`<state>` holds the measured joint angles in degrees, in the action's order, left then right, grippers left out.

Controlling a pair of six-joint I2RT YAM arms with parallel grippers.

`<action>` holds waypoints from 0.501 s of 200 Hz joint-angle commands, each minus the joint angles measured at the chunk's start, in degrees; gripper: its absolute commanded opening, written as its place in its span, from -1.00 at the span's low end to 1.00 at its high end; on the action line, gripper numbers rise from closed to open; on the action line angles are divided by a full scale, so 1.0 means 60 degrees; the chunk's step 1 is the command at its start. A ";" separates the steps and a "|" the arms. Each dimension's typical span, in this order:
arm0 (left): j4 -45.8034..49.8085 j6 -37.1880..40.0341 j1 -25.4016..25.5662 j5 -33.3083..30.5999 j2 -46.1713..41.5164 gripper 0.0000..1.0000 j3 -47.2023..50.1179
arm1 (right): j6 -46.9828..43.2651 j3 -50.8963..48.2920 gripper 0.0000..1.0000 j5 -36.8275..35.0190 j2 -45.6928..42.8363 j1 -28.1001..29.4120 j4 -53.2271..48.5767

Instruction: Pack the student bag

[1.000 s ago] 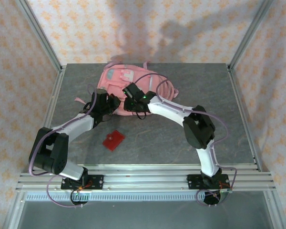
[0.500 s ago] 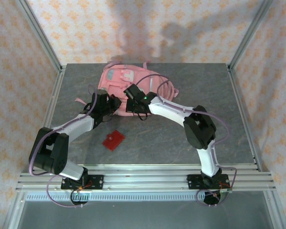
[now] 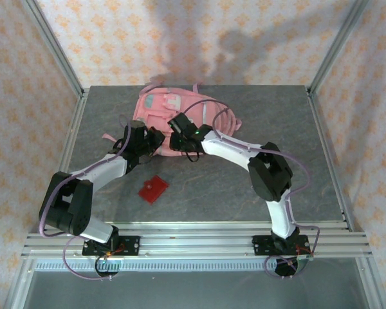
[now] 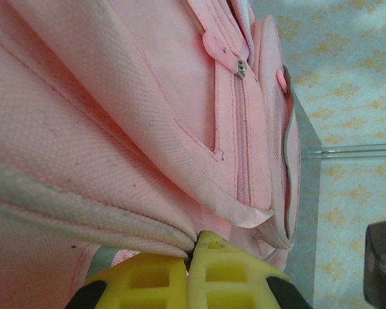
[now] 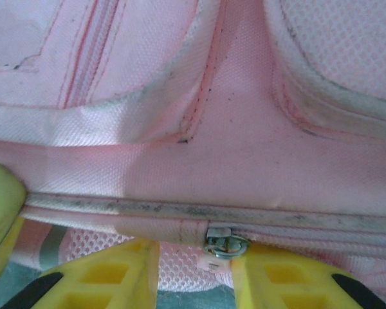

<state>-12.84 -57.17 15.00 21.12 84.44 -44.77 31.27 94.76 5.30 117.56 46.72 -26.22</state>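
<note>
The student bag (image 3: 180, 111), a pink backpack with grey trims, lies at the back middle of the table. My left gripper (image 3: 154, 143) is at its near left edge. In the left wrist view its yellow fingers (image 4: 148, 280) are shut on a fold of the student bag's (image 4: 148, 109) grey-trimmed seam. My right gripper (image 3: 179, 134) presses against the bag's near side. In the right wrist view its jaws stand apart over the student bag's (image 5: 199, 148) zip line. The metal zip slider (image 5: 226, 244) sits against the inner edge of the right finger (image 5: 276, 273).
A flat red square (image 3: 153, 188) lies on the grey tabletop (image 3: 257, 116) in front of the bag, between the two arms. Aluminium frame posts and patterned walls close in the table on three sides.
The right wrist has stayed almost still at the bag's near edge. The left arm and the bag have stayed almost still.
</note>
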 commanded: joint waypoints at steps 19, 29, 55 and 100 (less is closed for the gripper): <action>-0.1189 -0.0128 0.0151 0.0614 -0.0348 -1.00 0.0017 | 0.0073 0.0919 -0.88 -0.1637 0.0817 0.0009 -0.0372; -0.1160 -0.0089 0.0151 0.0589 -0.0345 -1.00 0.0003 | 0.0091 0.0883 -1.00 -0.1710 0.0766 0.0006 -0.0419; -0.1056 0.0027 0.0114 0.0512 -0.0334 -1.00 0.0004 | 0.0159 0.0500 -1.00 -0.1652 0.0224 0.0006 -0.0408; -0.0671 0.0423 -0.0055 0.0229 -0.0406 -1.00 0.0034 | -0.0171 -0.0576 -1.00 -0.0921 -0.1160 -0.0248 -0.0681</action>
<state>-13.74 -57.17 15.00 22.04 84.44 -44.40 31.33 93.34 0.01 116.42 47.13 -28.47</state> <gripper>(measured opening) 0.043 0.045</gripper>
